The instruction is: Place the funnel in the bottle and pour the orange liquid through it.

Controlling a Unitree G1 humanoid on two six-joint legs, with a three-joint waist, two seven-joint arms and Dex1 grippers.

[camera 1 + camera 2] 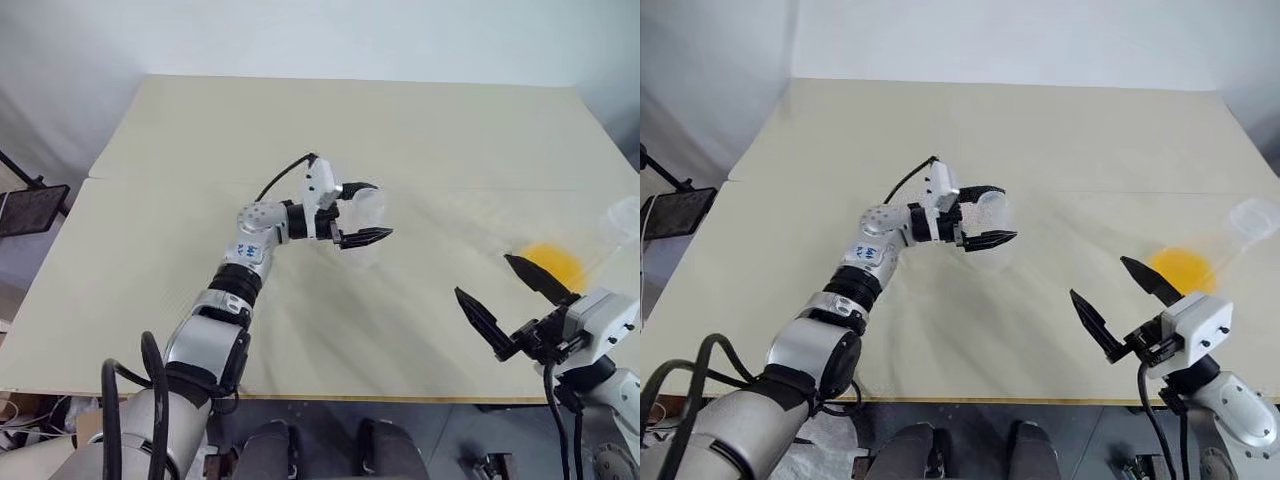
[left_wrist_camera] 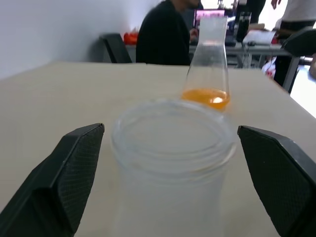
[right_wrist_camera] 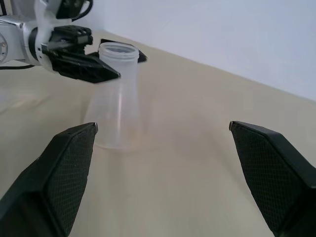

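The bottle [image 1: 366, 203], small, clear and flask-shaped, stands upright mid-table; it also appears as the bottle [image 3: 118, 103]. My left gripper [image 1: 382, 210] reaches in from the left and is open. One black finger is on each side of the bottle's neck, with a gap to the rim [image 2: 173, 123] on both sides. The orange liquid [image 1: 553, 262] lies in the base of a larger clear conical flask [image 2: 207, 54] at the table's right. My right gripper [image 1: 483, 275] is open and holds nothing, near the front right edge, just short of that flask. The funnel is faintly in view at the left edge of the right wrist view.
The beige table [image 1: 300, 120] has a seam across its middle. A black stand [image 1: 30, 205] sits off the table's left side. Beyond the table, a person in a dark top [image 2: 165, 34] sits among desks and chairs.
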